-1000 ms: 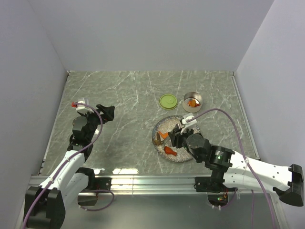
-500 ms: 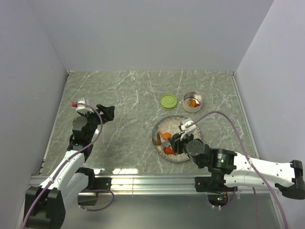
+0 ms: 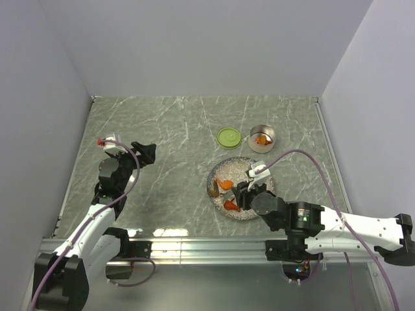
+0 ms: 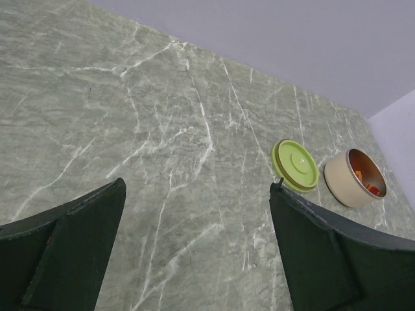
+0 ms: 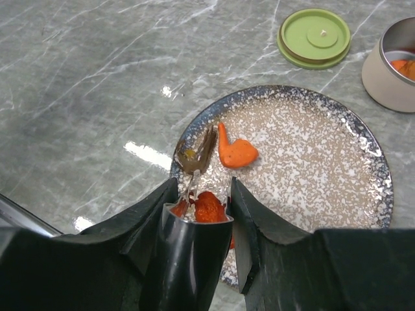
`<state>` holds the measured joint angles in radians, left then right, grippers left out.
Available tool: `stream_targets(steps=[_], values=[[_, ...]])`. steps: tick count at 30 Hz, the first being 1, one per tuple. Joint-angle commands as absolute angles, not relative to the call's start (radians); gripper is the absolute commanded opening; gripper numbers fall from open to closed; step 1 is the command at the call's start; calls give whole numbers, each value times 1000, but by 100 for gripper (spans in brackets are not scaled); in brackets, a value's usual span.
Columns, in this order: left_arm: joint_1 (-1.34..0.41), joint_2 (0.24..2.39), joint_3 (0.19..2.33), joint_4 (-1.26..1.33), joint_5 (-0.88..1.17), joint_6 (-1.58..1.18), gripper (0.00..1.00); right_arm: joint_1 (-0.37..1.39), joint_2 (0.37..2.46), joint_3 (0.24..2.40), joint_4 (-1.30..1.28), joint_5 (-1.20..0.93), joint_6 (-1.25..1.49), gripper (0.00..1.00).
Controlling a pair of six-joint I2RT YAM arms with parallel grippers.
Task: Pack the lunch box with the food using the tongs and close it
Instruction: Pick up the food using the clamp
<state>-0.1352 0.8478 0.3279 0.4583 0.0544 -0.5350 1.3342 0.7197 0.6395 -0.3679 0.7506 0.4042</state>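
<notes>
Top external view: left gripper (image 3: 146, 154) hangs spread and empty at left. Right gripper (image 3: 244, 193) clamps the tongs (image 5: 190, 190) over the speckled plate's (image 5: 311, 149) near edge, tips straddling a red food piece (image 5: 209, 207); the open lunch box (image 3: 262, 138) sits farther, slightly right.

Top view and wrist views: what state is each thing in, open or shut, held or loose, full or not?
lunch box, open, upright, orange food inside
lid, off, flat beside the lunch box
tongs, held by the right fingers, tips around a red piece
plate, holds an orange piece and a brown piece
left fingers, open, empty
right fingers, shut on the tongs
</notes>
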Motion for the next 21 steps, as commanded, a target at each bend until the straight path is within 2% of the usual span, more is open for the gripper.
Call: stream_targets(steps=[1, 15, 21], values=[[-140, 847, 357, 489, 51, -522, 99, 1351, 721, 698, -397, 787, 433, 44], [-140, 850, 356, 492, 52, -523, 99, 1382, 729, 710, -419, 778, 443, 42], [-140, 847, 356, 492, 51, -522, 100, 1384, 732, 712, -416, 795, 442, 30]])
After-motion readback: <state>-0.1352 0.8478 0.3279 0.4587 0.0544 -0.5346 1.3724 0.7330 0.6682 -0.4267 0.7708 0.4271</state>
